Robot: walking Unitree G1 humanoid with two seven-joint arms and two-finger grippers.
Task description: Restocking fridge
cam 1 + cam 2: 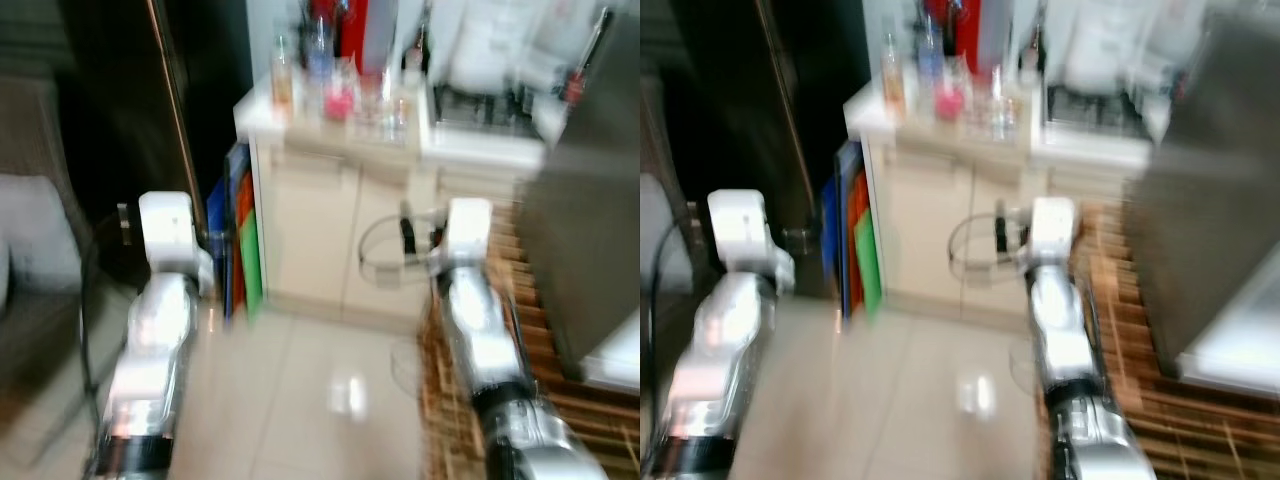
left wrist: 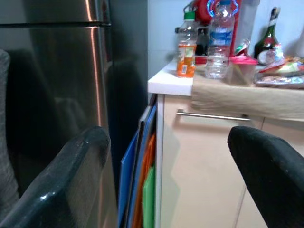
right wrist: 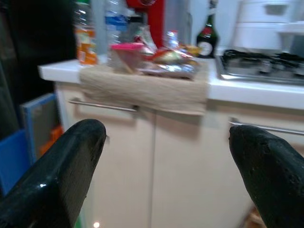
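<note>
The dark steel fridge (image 1: 150, 110) stands shut at the left. Beside it a cream cabinet's white counter (image 1: 300, 125) carries an orange-labelled bottle (image 2: 186, 52), a water bottle (image 2: 218, 42), a pink-lidded tub (image 2: 242, 66), wrapped food (image 3: 166, 59) and a green wine bottle (image 3: 205, 40). Both arms reach forward at cabinet height, short of the counter. My left gripper (image 2: 166, 137) is open and holds nothing, facing the gap between fridge and cabinet. My right gripper (image 3: 165, 132) is open and bare, facing the cabinet doors (image 3: 190, 161).
Blue, orange and green boards (image 1: 240, 240) lean between fridge and cabinet. A gas stove (image 3: 261, 61) sits on the counter to the right. A grey box-like unit (image 1: 590, 250) and a slatted wooden mat (image 1: 560, 400) lie at the right, a grey seat (image 1: 30, 250) at the left.
</note>
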